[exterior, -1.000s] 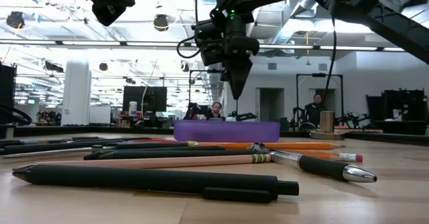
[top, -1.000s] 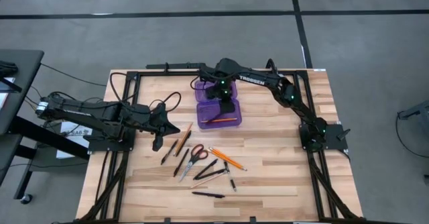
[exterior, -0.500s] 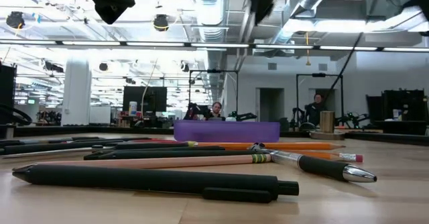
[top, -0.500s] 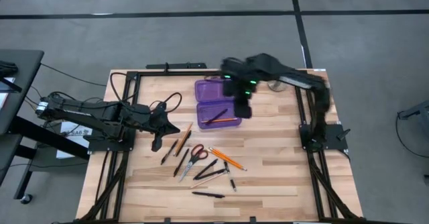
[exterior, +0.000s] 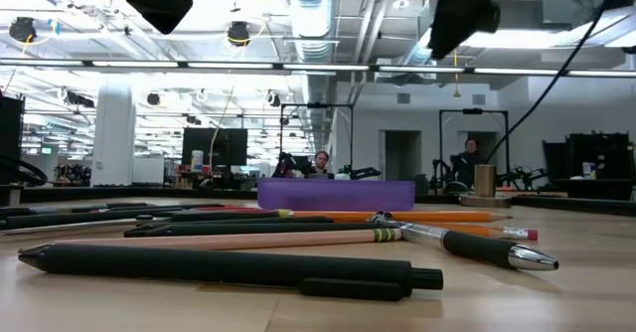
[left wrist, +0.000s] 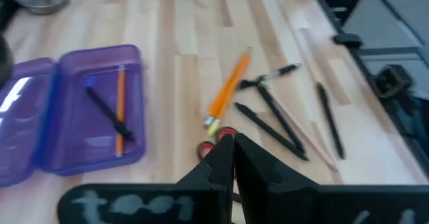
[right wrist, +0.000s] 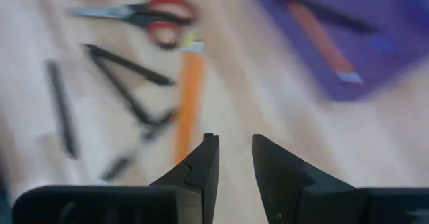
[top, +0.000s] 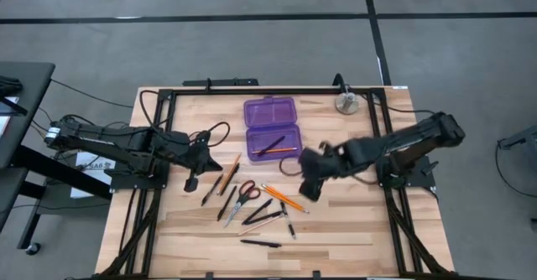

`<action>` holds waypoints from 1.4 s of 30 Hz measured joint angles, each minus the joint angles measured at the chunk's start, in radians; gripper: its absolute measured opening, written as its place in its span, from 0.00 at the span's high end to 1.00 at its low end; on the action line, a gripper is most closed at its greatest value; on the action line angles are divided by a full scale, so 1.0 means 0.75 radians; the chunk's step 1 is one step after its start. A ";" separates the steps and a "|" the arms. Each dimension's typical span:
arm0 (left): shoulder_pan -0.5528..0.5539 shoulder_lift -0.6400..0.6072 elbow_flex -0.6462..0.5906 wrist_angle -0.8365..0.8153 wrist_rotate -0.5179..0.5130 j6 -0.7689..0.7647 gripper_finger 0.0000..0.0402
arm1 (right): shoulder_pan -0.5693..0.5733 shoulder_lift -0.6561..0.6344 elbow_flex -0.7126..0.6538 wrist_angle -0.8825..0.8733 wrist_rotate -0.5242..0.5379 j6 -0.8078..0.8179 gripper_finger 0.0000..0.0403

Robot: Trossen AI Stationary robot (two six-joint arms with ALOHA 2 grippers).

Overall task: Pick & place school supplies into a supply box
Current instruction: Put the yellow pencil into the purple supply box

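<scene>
The supply box (top: pixel 271 127), translucent purple, lies open at the table's far middle. A black pen and an orange pencil (left wrist: pixel 120 106) rest in its near half. The loose school supplies lie on the wood nearer the front: red-handled scissors (top: pixel 244 193), two orange pencils (top: pixel 284 198), black pens (top: pixel 260 212) and two other pencils (top: pixel 226 173). My right gripper (top: pixel 309 184) hangs open above the table, right of the orange pencils (right wrist: pixel 190 103), with nothing between its fingers (right wrist: pixel 235 150). My left gripper (top: pixel 191 180) is shut and empty (left wrist: pixel 232 145), raised left of the supplies.
A round silver metal disc (top: pixel 347 104) sits at the far right corner. One black pen (top: pixel 260 243) lies alone near the front edge. Black frame rails (top: pixel 159 137) run along the table's left and right sides. Bare wood shows right of the box.
My right gripper has left its place over the box's near half and swung toward the table's right and near edge, turning as it went. It now hangs above the loose supplies. The pen and pencil stay in the box.
</scene>
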 joint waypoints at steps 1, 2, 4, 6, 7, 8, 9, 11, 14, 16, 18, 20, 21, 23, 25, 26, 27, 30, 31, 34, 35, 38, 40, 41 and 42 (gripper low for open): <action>0.000 0.000 0.000 -0.009 0.021 0.000 1.00 | 0.008 0.031 -0.019 0.077 -0.024 0.005 0.79; -0.001 0.000 0.000 -0.023 0.034 0.000 1.00 | 0.016 0.069 -0.025 0.104 -0.040 0.009 0.79; -0.001 0.000 0.000 -0.035 0.057 -0.002 1.00 | 0.021 0.147 -0.021 0.116 -0.069 0.010 0.79; 0.000 0.000 0.000 -0.055 0.065 -0.010 1.00 | 0.023 0.224 0.000 0.130 -0.109 0.005 0.79; 0.000 0.000 0.000 -0.059 0.071 -0.012 1.00 | 0.023 0.265 0.012 0.128 -0.129 0.004 0.79; 0.000 0.000 0.000 -0.062 0.081 -0.013 1.00 | 0.025 0.306 0.027 0.131 -0.140 0.002 0.79; 0.000 0.000 0.000 -0.069 0.087 -0.013 1.00 | 0.030 0.350 0.041 0.131 -0.142 0.001 0.79; 0.000 0.000 0.000 -0.072 0.091 -0.018 1.00 | 0.042 0.420 0.071 0.129 -0.148 0.001 0.79; 0.000 0.000 0.000 -0.076 0.091 -0.025 1.00 | 0.067 0.507 0.138 0.135 -0.152 0.000 0.79; 0.000 0.000 0.000 -0.077 0.091 -0.027 1.00 | 0.082 0.551 0.184 0.119 -0.166 0.000 0.79; 0.000 0.000 0.000 -0.085 0.091 -0.028 1.00 | 0.097 0.581 0.228 0.122 -0.174 0.001 0.79; 0.000 0.000 0.000 -0.087 0.091 -0.028 1.00 | 0.110 0.607 0.268 0.117 -0.183 0.005 0.79; 0.000 0.001 0.000 -0.091 0.091 -0.028 1.00 | 0.115 0.615 0.281 0.110 -0.187 0.011 0.78; 0.000 0.000 0.000 -0.092 0.091 -0.028 1.00 | 0.126 0.617 0.283 0.073 -0.196 0.039 0.76; 0.000 0.001 0.000 -0.097 0.091 -0.028 1.00 | 0.130 0.617 0.287 0.073 -0.212 0.077 0.74; 0.000 0.000 0.000 -0.098 0.091 -0.028 1.00 | 0.130 0.617 0.288 0.051 -0.212 0.096 0.72; 0.000 0.000 0.000 -0.097 0.093 -0.028 1.00 | 0.129 0.617 0.287 0.029 -0.214 0.111 0.70; 0.000 0.000 0.000 -0.097 0.126 -0.027 1.00 | 0.129 0.616 0.287 0.004 -0.252 0.133 0.64; 0.000 0.000 0.000 -0.096 0.136 -0.026 1.00 | 0.129 0.616 0.287 -0.003 -0.271 0.132 0.62; 0.000 0.000 0.000 -0.096 0.154 -0.023 1.00 | 0.129 0.650 0.289 -0.011 -0.285 0.132 0.58; 0.000 0.000 0.000 -0.097 0.162 -0.020 1.00 | 0.129 0.657 0.285 -0.037 -0.285 0.130 0.57; 0.000 0.000 0.000 -0.096 0.178 -0.019 1.00 | 0.129 0.686 0.290 -0.008 -0.291 0.130 0.56; 0.000 0.000 0.000 -0.097 0.195 -0.019 1.00 | 0.129 0.703 0.286 -0.022 -0.290 0.130 0.56; 0.000 0.000 0.000 -0.097 0.197 -0.019 1.00 | 0.129 0.706 0.286 -0.008 -0.286 0.130 0.57; 0.000 0.001 0.000 -0.101 0.197 -0.019 1.00 | 0.129 0.706 0.287 -0.008 -0.280 0.130 0.57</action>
